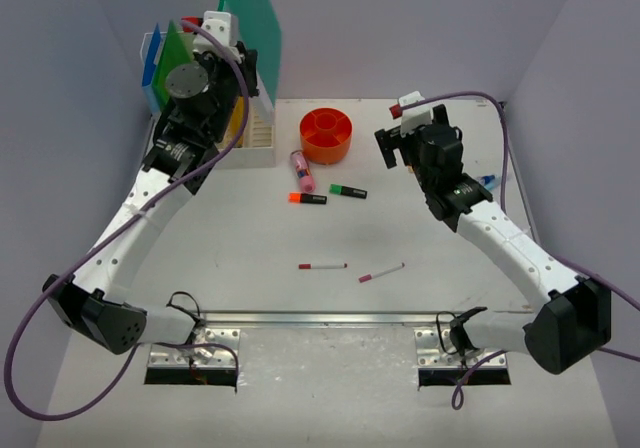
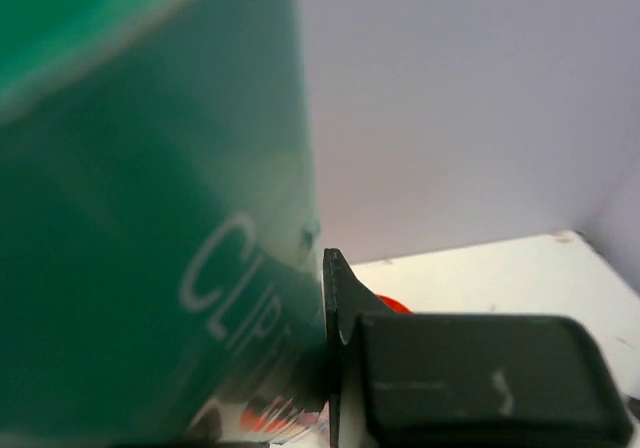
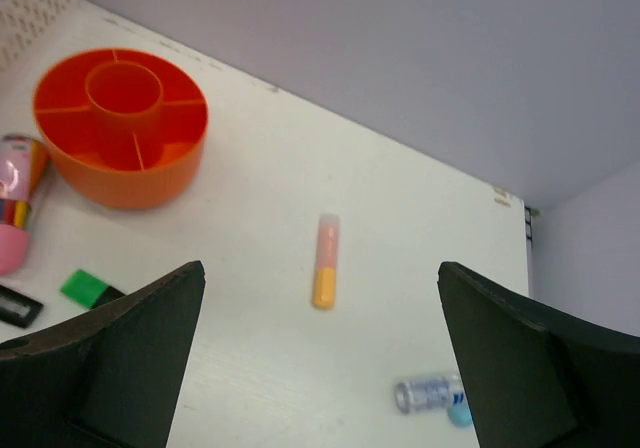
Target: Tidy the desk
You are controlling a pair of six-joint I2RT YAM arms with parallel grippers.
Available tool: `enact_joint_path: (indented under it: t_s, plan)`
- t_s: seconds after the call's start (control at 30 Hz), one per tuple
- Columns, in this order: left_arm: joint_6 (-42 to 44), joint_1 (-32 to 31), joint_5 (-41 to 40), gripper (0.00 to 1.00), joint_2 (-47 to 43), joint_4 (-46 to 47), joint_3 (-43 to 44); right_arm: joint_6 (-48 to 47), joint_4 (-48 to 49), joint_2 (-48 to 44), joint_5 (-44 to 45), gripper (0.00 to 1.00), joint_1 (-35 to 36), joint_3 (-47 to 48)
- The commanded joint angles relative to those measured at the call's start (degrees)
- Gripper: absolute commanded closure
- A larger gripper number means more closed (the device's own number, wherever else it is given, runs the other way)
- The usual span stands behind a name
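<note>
left gripper (image 1: 222, 30) holds the green clipboard (image 1: 255, 38)

i see it squeezed tight, up over the white rack (image 1: 258, 140). my right gripper (image 3: 320, 368) hangs with fingers (image 3: 110, 368) wide apart above the white desk (image 1: 240, 238), near the orange tray (image 1: 326, 134).

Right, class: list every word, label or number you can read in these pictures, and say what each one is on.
"CLIP", in white letters on the green board; the rest of the word is blurred and cut off.
Label on the pink tube: too blurred to read.
Label on the small bottle: too blurred to read.
Print on the markers: too small to read.
</note>
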Motion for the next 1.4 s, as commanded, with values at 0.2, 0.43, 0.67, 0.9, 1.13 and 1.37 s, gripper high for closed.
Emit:
enact_joint_path:
  t_s: [0.2, 0.43, 0.67, 0.9, 1.13, 1.37]
  plan:
    - [17.9, 0.6, -14.4, 1.0, 9.3, 14.4, 5.8, 4.0, -4.0, -3.3, 2.6, 0.01, -1.8, -2.5]
    - [23.2, 1.8, -19.2, 1.0, 11.0, 20.9, 2.0, 4.2, -4.4, -3.2, 2.4, 0.01, -2.6, -2.8]
    - [26.0, 7.2, -21.5, 1.0, 8.9, 24.5, -0.2, 5.2, -4.7, -2.8, 1.7, 0.01, -3.1, -3.4]
    - [23.5, 13.1, -18.5, 1.0, 7.3, 22.7, -1.9, 5.1, -5.0, -2.7, 1.1, 0.01, -3.2, -3.8]
    - [14.2, 13.7, -8.7, 1.0, 6.9, 19.9, 0.7, 6.0, -6.3, -1.8, 0.6, 0.01, -3.2, -2.8]
    - [6.2, 13.6, -2.0, 1.0, 9.5, 15.4, 6.8, 6.0, -7.6, -1.4, 0.2, 0.01, -3.2, -2.6]
